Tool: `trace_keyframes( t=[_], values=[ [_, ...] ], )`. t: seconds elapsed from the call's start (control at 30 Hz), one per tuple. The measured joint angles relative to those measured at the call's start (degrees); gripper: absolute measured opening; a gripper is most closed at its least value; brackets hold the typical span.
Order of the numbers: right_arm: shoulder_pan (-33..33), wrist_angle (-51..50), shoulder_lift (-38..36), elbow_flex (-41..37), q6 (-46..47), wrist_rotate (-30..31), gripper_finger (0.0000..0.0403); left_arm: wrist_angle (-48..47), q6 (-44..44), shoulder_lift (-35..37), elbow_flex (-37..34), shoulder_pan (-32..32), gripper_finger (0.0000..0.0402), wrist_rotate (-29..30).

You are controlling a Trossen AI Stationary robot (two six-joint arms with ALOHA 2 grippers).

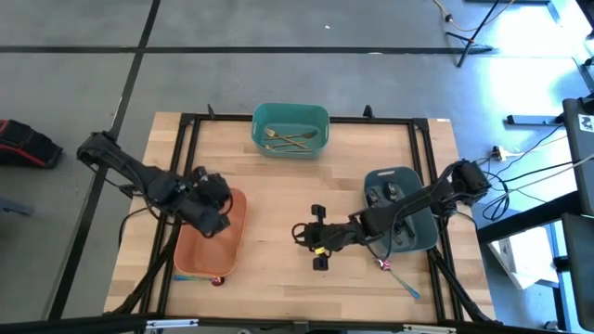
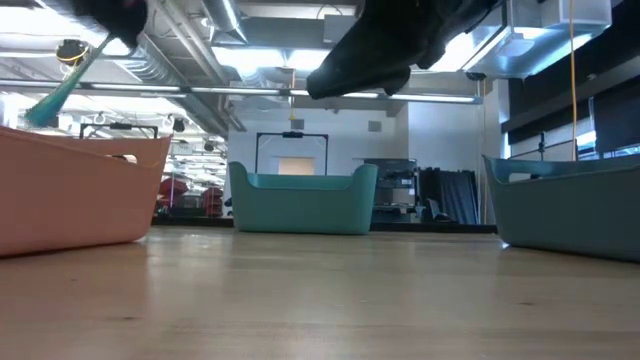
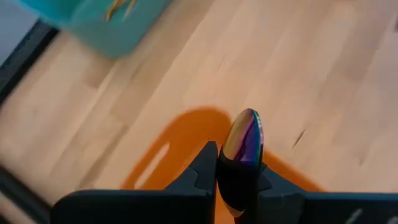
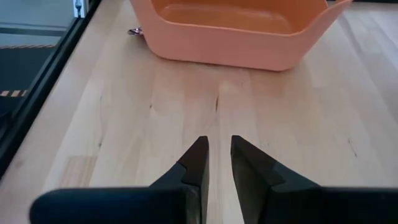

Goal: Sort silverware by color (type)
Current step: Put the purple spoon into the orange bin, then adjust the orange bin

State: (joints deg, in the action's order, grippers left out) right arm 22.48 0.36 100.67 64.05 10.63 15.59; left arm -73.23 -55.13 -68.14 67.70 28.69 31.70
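My left gripper (image 3: 239, 163) hangs over the orange bin (image 1: 200, 250), shut on an iridescent purple-blue spoon (image 3: 245, 134). In the low view the spoon (image 2: 55, 95) slants down above the orange bin (image 2: 70, 195). My right gripper (image 1: 299, 232) hovers over bare wood at mid-table, pointing toward the orange bin (image 4: 236, 31). Its fingers (image 4: 219, 152) stand slightly open with nothing between them. The teal bin (image 1: 290, 130) at the far edge holds gold silverware (image 1: 286, 139). The grey-blue bin (image 1: 413, 232) on the right holds dark pieces (image 1: 382, 193). My left gripper pinches the spoon between its two fingers (image 3: 205, 168), just behind the bowl (image 3: 247, 127), which sticks out past the fingertips. The fingers slant downward. The spoon is lifted clear, above the orange bin; its handle is hidden behind the fingers.
Another iridescent piece (image 1: 401, 278) lies on the wood near the front right, beside the grey-blue bin. A small object (image 1: 218, 279) sits at the orange bin's near corner. Black frame rails (image 1: 186, 167) border the table. Bare wood lies between the bins.
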Motion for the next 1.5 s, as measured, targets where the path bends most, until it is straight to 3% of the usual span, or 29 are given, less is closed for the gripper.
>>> trace_keyframes(
  t=[0.33, 0.53, 0.73, 1.13, 1.5],
  values=[
    [0.00, -0.80, 0.02, 0.00, 1.62, -0.19, 0.0060, 2.83, -11.57, 1.64, -14.11, -0.92, 0.0014, -12.51],
    [0.00, -1.42, 0.02, 0.00, 1.60, -0.19, 0.0060, 10.08, -12.42, 1.85, -21.38, -0.92, 0.0016, -19.31],
    [0.00, -1.49, 0.02, 0.00, 1.57, -0.19, 0.0060, 13.62, -13.26, 1.84, -24.68, -0.92, 0.0037, -20.70],
    [0.00, -1.95, 0.02, 0.00, 1.57, -0.21, 0.0060, 12.24, -11.80, 1.84, -23.49, -0.69, 0.0116, -20.56],
    [0.00, -1.99, 0.02, 0.00, 1.55, -0.21, 0.0060, 12.11, -2.10, 1.99, -7.57, 6.36, 0.0121, -10.80]
  ],
)
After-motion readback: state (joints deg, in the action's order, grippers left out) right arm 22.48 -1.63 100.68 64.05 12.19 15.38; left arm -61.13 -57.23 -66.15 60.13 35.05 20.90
